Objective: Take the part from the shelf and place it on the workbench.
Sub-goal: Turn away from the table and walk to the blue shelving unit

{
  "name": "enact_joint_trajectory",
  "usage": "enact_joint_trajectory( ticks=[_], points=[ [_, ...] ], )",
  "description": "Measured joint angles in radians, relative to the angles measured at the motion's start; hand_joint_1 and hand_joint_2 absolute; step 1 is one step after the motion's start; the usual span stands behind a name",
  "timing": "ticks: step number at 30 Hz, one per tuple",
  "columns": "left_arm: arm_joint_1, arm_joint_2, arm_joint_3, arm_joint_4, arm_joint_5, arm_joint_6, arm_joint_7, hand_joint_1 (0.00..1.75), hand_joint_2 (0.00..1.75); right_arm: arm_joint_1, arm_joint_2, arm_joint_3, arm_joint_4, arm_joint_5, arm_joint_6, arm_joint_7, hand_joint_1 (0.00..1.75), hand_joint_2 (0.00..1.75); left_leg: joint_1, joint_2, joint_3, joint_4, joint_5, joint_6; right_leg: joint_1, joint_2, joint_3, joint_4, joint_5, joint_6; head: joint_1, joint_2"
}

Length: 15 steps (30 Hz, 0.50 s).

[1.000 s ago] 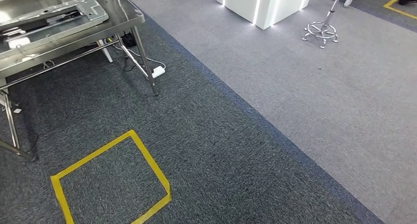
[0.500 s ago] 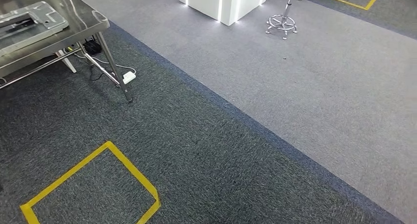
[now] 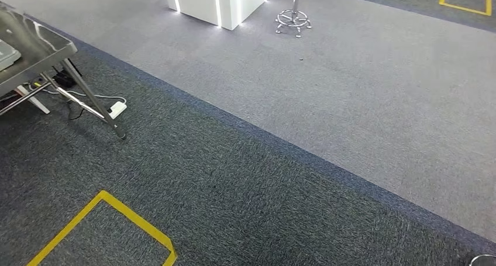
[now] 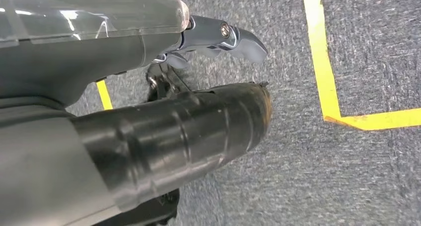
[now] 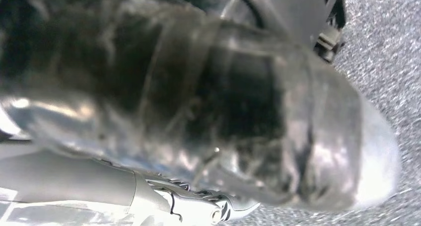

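The steel workbench (image 3: pixel 36 44) shows just its corner at the far left of the head view, with the edge of a pale metal plate (image 3: pixel 6 54) lying on it. The left wrist view has my left hand (image 4: pixel 208 82) hanging over dark carpet, its thick dark thumb (image 4: pixel 198 126) and a grey fingertip (image 4: pixel 243 39) apart with nothing between them. In the right wrist view my right hand (image 5: pixel 278 186) is blurred and close, the taped thumb (image 5: pixel 223 112) apart from a grey fingertip (image 5: pixel 226 211) and nothing held.
Yellow tape (image 3: pixel 123 216) marks a square on the dark carpet ahead of me. A white power strip (image 3: pixel 117 108) and cables lie by the workbench leg (image 3: pixel 96 102). Far off stand a white lit counter (image 3: pixel 216 3) and a stool base (image 3: pixel 292 20) on lighter carpet.
The camera has turned right: the workbench, tape square and counter have all slid left in the picture, and the workbench is almost out of the frame.
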Motion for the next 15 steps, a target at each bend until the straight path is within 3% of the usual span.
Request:
enact_joint_trajectory(
  ticks=[2,3,5,7,9,11,13,14,15],
  points=[
    [0.001,0.000,0.000,0.000,0.000,0.000,0.001,0.00,0.00,0.000,0.000,0.000,0.000,0.000,0.005,0.000,0.00,0.00,0.001,-0.025,0.050,-0.128,0.074,0.004,0.000,0.027,-0.002,0.009,-0.003,0.006,0.000,0.000],
    [0.002,0.000,0.001,0.000,0.000,0.000,0.003,0.00,0.00,0.000,0.000,0.000,0.000,0.001,0.008,0.001,0.00,0.00,0.001,-0.042,0.071,-0.182,0.096,0.006,0.000,0.040,-0.005,0.015,-0.006,0.011,0.000,0.000],
    [0.000,0.000,0.001,0.001,0.000,-0.001,0.004,0.00,0.00,0.000,0.000,0.000,0.000,0.003,0.011,0.003,0.00,0.00,-0.002,-0.064,0.087,-0.228,0.103,0.014,-0.001,0.058,-0.013,0.023,-0.008,0.024,0.000,0.000],
    [-0.006,-0.001,0.002,0.000,0.000,-0.002,0.006,0.00,0.00,0.003,0.000,0.000,0.000,0.006,0.012,0.007,0.00,0.00,-0.004,-0.046,0.090,-0.233,0.107,0.028,-0.005,0.069,-0.019,0.024,-0.007,0.037,0.001,0.000],
    [-0.008,-0.001,0.002,0.000,0.000,-0.001,0.008,0.00,0.00,0.004,0.000,0.000,0.000,0.008,0.012,0.010,0.00,0.00,-0.003,-0.021,0.094,-0.243,0.115,0.044,-0.003,0.028,-0.035,0.057,-0.030,0.044,0.002,0.000],
    [-0.004,-0.001,0.003,0.001,0.000,0.000,0.010,0.00,0.00,0.001,0.000,0.000,0.000,0.009,0.013,0.011,0.00,0.00,-0.005,0.006,0.094,-0.248,0.118,0.052,-0.001,-0.034,-0.085,0.163,-0.093,0.050,0.004,0.000],
    [0.000,0.000,0.005,0.001,0.000,0.001,0.011,0.00,0.00,0.002,0.000,0.000,0.000,0.010,0.013,0.011,0.00,0.00,-0.009,0.034,0.092,-0.247,0.116,0.055,-0.004,-0.056,-0.139,0.280,-0.142,0.056,0.004,0.000],
    [0.001,0.000,0.007,0.001,0.000,0.002,0.012,0.00,0.00,0.002,0.000,0.000,0.000,0.010,0.013,0.011,0.00,0.00,-0.011,0.047,0.093,-0.247,0.115,0.055,-0.004,-0.060,-0.148,0.301,-0.142,0.057,0.004,0.000],
    [0.001,0.000,0.008,0.001,0.000,0.002,0.013,0.00,0.00,0.003,0.000,0.000,0.000,0.010,0.013,0.011,0.00,0.00,-0.012,0.060,0.094,-0.247,0.113,0.055,-0.004,-0.063,-0.136,0.280,-0.122,0.056,0.004,0.000]
  ],
)
